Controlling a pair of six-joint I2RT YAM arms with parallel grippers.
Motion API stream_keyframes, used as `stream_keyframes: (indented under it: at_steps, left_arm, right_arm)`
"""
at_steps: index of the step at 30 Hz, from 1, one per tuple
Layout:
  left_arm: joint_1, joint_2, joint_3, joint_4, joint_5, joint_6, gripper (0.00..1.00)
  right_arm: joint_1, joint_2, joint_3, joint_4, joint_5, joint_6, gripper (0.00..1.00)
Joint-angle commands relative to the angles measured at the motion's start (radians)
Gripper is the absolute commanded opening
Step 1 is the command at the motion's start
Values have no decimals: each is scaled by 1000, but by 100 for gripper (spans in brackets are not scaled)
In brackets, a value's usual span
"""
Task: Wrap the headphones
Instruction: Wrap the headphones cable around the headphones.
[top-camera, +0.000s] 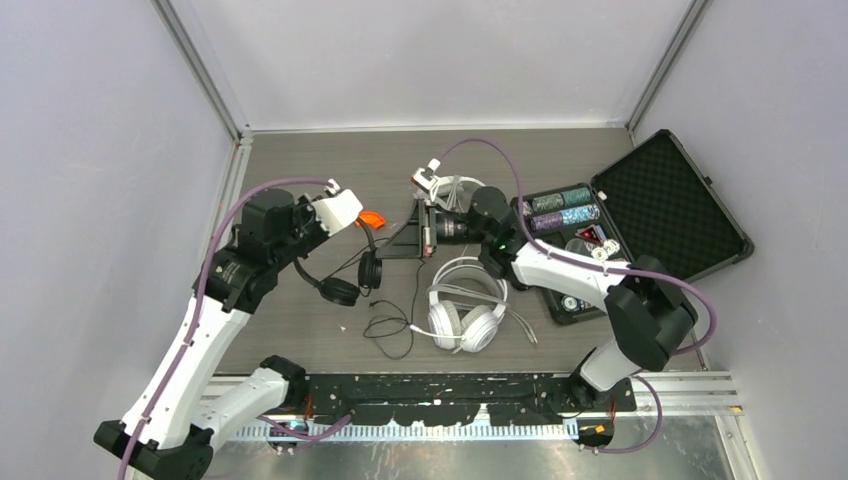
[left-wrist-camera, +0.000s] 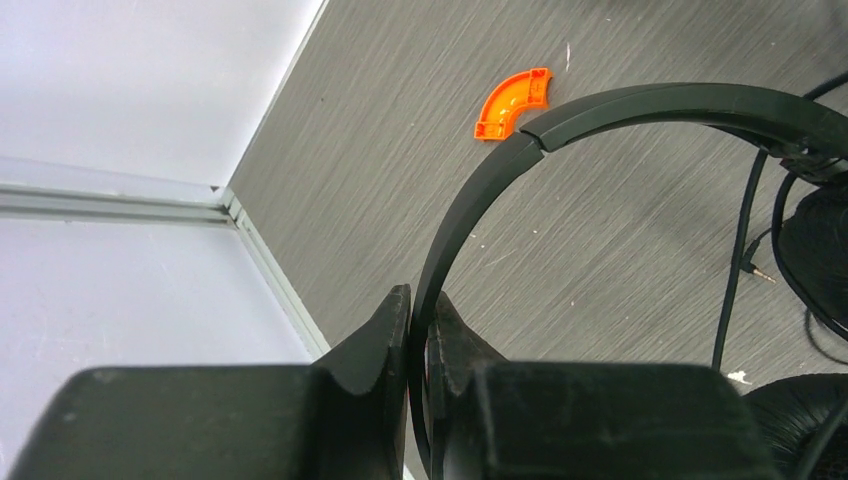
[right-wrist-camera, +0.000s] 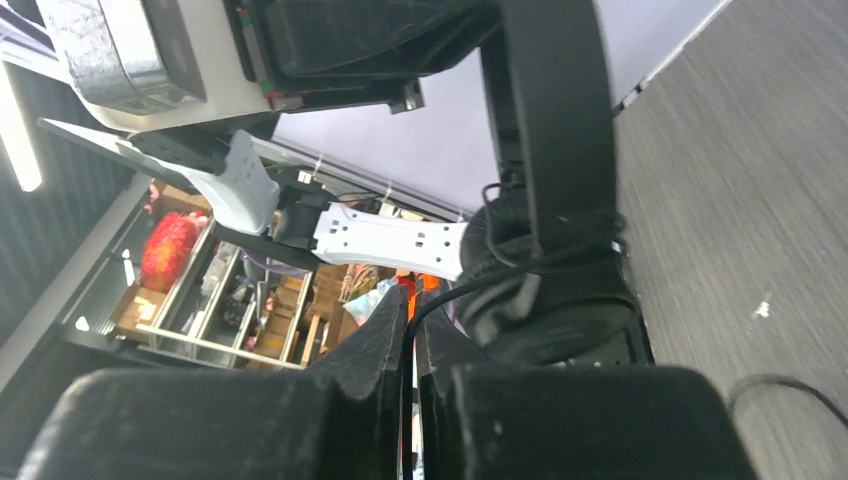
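table (left-wrist-camera: 600, 250): matt grey woodgrain | black headphones (left-wrist-camera: 650, 105): smooth matt plastic

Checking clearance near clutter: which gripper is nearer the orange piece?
Left. The left gripper, shut on the band of the black headphones, sits just beside the orange piece; the right gripper, pinching the black cord, is farther to its right in the top view.

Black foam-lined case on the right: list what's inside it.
Rows of teal and purple chips fill its far end; the white right arm covers the near part.
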Motion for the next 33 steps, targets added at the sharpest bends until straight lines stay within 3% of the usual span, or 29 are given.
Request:
stream_keyframes:
  at_steps: [1, 11, 21, 28, 33]
  left_arm:
    - [-1, -18, -14, 108, -77, -72, 0]
    - [0, -50, -26, 151, -297, -294, 0]
    - [-1, -95, -70, 116, -390, -413, 0]
    - [0, -1, 21, -17, -481, -601, 0]
    - [0, -7, 23, -11, -513, -653, 0]
  right_arm:
    - [46, 34, 81, 171, 5, 74, 12]
    - [90, 94, 178, 124, 54, 51, 10]
    - [127, 92, 338, -211, 143, -115, 2]
    - [162, 113, 379, -274, 174, -139, 8]
    - [179, 135, 391, -272, 167, -137, 9]
